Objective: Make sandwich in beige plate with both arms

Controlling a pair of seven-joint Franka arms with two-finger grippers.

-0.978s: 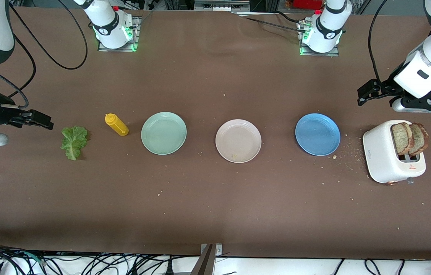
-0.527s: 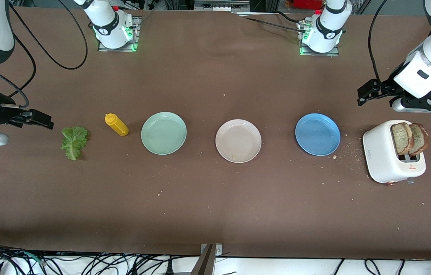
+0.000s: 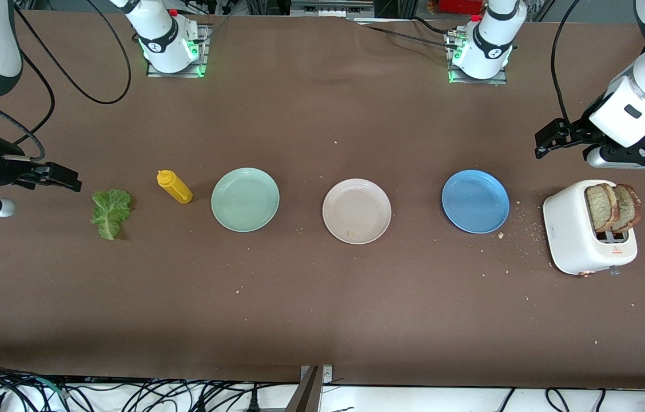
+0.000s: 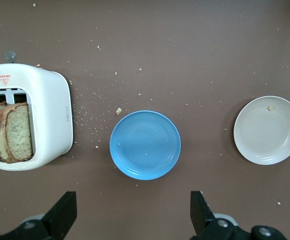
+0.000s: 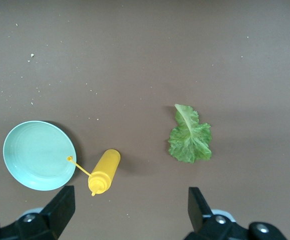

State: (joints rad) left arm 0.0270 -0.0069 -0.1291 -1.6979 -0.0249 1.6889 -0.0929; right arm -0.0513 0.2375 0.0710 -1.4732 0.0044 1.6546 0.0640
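The beige plate sits mid-table, holding only a crumb; it also shows in the left wrist view. Two brown bread slices stand in a white toaster at the left arm's end of the table, and show in the left wrist view. A green lettuce leaf lies flat at the right arm's end, and shows in the right wrist view. My left gripper is open and empty, up over bare table beside the toaster. My right gripper is open and empty, up over bare table beside the lettuce.
A mint green plate and a blue plate flank the beige plate. A yellow squeeze bottle lies on its side between the lettuce and the mint plate. Crumbs lie scattered between the toaster and the blue plate.
My right gripper has shifted very slightly. Nothing else has moved.
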